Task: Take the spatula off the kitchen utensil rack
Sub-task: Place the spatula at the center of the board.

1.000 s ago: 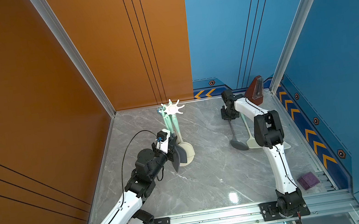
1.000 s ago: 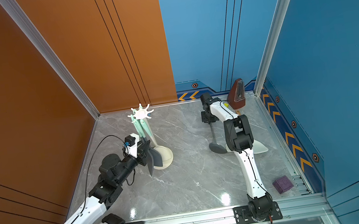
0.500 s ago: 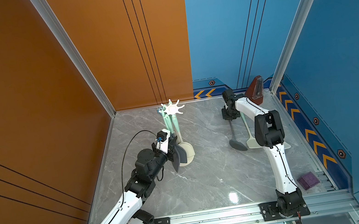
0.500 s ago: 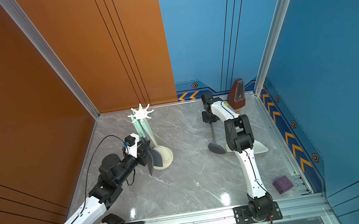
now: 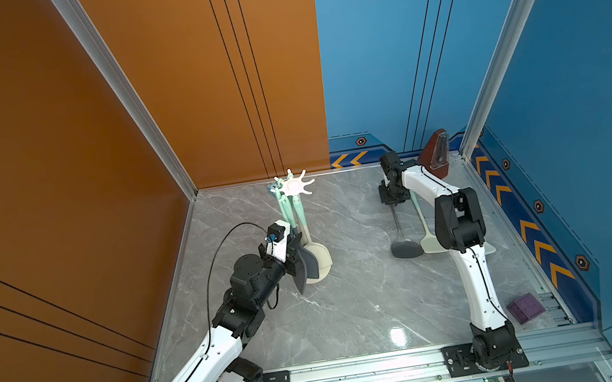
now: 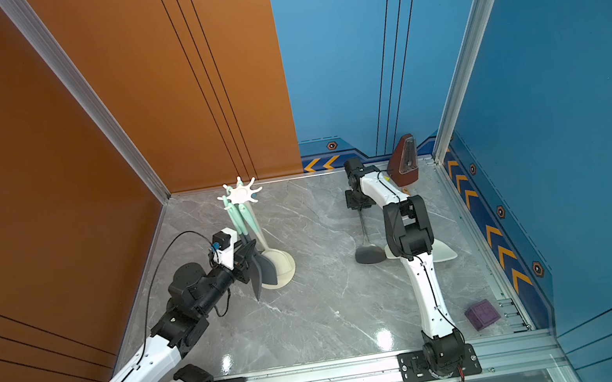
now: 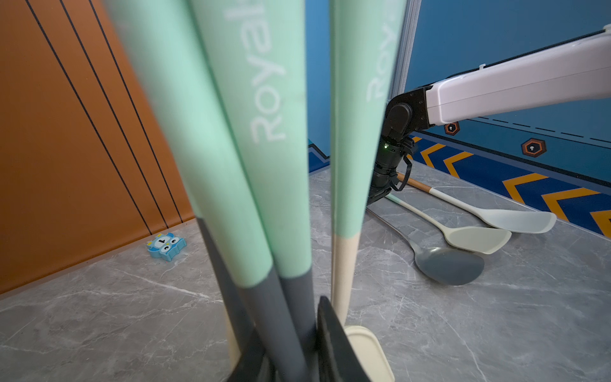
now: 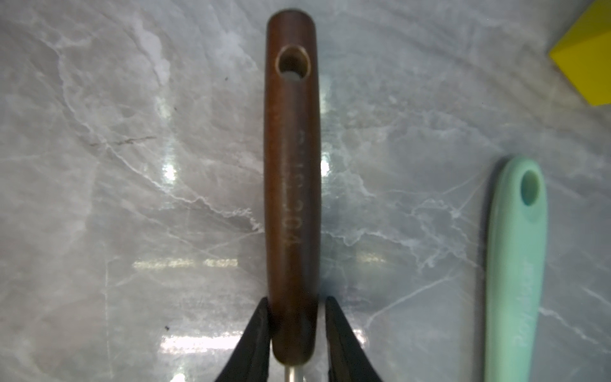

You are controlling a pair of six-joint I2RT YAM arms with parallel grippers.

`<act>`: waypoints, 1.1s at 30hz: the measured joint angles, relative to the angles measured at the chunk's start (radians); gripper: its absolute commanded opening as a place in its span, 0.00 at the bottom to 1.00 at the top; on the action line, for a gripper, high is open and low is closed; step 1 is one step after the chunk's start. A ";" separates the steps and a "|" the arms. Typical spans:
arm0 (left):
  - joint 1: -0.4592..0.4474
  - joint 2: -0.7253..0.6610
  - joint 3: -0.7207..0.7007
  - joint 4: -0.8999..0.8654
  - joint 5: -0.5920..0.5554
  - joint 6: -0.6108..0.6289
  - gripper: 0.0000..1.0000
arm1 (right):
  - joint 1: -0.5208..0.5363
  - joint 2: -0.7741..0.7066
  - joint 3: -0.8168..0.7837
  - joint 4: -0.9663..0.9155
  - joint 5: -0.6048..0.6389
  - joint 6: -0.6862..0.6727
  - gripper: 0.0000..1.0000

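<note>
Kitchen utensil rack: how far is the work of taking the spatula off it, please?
Looks done: a wooden-handled spoon, a cream spatula and a clear spatula lie on the table; the right gripper straddles the spoon handle, jaws slightly apart. In hand: the left gripper clamps the grey neck of a hanging spatula. To do: only letting go with the right gripper and drawing it back.

Grey marbled surface point(image 5: 354, 308) carries the kitchen utensil rack point(image 5: 294, 186), standing upright. Lying flat, side by side: steel spatula point(image 5: 405, 249), cream spatula point(image 5: 431, 241), translucent spatula point(image 6: 445, 252). Purple block point(image 5: 525, 308) sits well apart.
</note>
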 measured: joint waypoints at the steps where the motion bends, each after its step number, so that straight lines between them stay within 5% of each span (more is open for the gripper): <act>1: 0.000 0.000 0.000 0.000 0.000 0.000 0.23 | 0.000 -0.005 -0.008 0.001 -0.002 0.001 0.35; 13: 0.000 -0.007 -0.002 -0.004 0.000 0.000 0.24 | 0.037 -0.343 -0.264 0.088 -0.018 0.000 0.39; 26: 0.000 -0.018 -0.007 -0.008 0.001 0.000 0.24 | 0.161 -0.970 -0.924 0.591 -0.193 -0.016 0.43; 33: -0.001 -0.018 -0.007 -0.008 0.001 0.000 0.24 | 0.207 -1.134 -1.044 0.748 -0.296 -0.019 0.43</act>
